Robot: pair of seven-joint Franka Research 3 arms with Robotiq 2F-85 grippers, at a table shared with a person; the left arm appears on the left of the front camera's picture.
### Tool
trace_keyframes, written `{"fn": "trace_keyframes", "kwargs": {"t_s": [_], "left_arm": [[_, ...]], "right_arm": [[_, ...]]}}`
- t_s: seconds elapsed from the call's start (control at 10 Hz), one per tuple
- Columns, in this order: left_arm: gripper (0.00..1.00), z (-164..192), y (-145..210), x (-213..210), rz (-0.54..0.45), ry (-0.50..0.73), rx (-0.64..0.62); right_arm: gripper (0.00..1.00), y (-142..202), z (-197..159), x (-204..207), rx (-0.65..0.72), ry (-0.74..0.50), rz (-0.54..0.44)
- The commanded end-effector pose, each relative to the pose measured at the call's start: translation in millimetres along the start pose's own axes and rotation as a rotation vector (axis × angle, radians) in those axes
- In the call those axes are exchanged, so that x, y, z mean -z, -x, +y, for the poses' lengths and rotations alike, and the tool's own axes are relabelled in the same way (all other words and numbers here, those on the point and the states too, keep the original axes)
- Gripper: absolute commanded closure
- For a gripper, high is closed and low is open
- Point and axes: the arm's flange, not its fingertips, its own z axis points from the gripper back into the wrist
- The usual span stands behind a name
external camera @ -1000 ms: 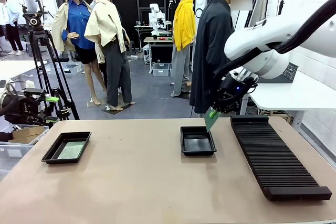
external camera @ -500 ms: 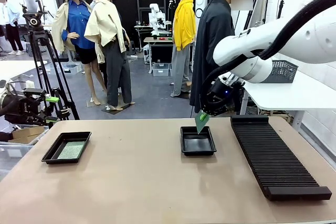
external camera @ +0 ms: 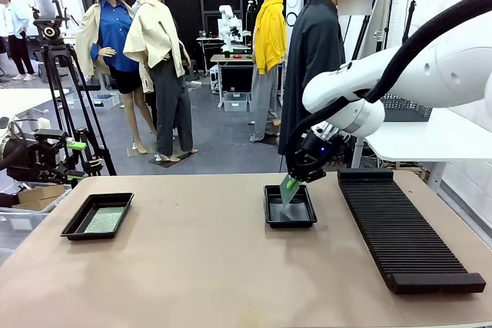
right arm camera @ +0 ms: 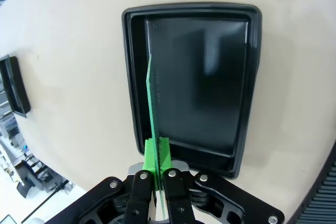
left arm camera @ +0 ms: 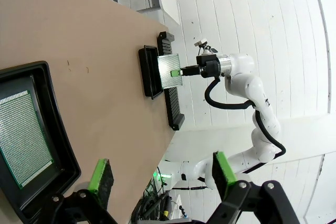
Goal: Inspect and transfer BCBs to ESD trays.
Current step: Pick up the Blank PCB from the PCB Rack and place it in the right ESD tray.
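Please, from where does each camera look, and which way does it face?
Front: fixed on the robot's side, facing across the table; shows the right arm, its right claw holding a board over the middle tray.
Left wrist: on that wrist, looking along the open left claw, past the left tray, to the right arm.
Right wrist: on that wrist, looking down the shut right claw into the middle tray.
Shared: all three show the board and middle tray.

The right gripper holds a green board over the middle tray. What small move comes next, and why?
Probably lower the BCB and tilt it flat into the empty ESD tray: the shut right gripper holds it edge-down over the tray, not lying inside.
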Motion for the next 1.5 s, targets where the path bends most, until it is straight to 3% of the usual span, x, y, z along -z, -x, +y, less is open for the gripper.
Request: {"fn": "trace_keyframes", "kwargs": {"t_s": [0.0,0.7,1.0,1.4], "left_arm": [[0.00,-2.0,-1.5,0.4,-0.007,-0.009,-0.004],[0.00,-2.0,-1.5,0.4,-0.007,-0.009,-0.004],[0.00,-2.0,-1.5,0.4,-0.007,-0.009,-0.004],[0.00,-2.0,-1.5,0.4,-0.007,-0.009,-0.004]], "right_arm": [[1.00,-6.3,2.7,8.1,-0.021,0.015,-0.044],[1.00,-13.2,1.7,27.6,-0.050,-0.053,-0.041],[1.00,-10.4,-12.1,26.0,-0.047,-0.142,-0.042],[1.00,-9.6,-23.9,30.6,-0.036,-0.167,-0.027]]}}
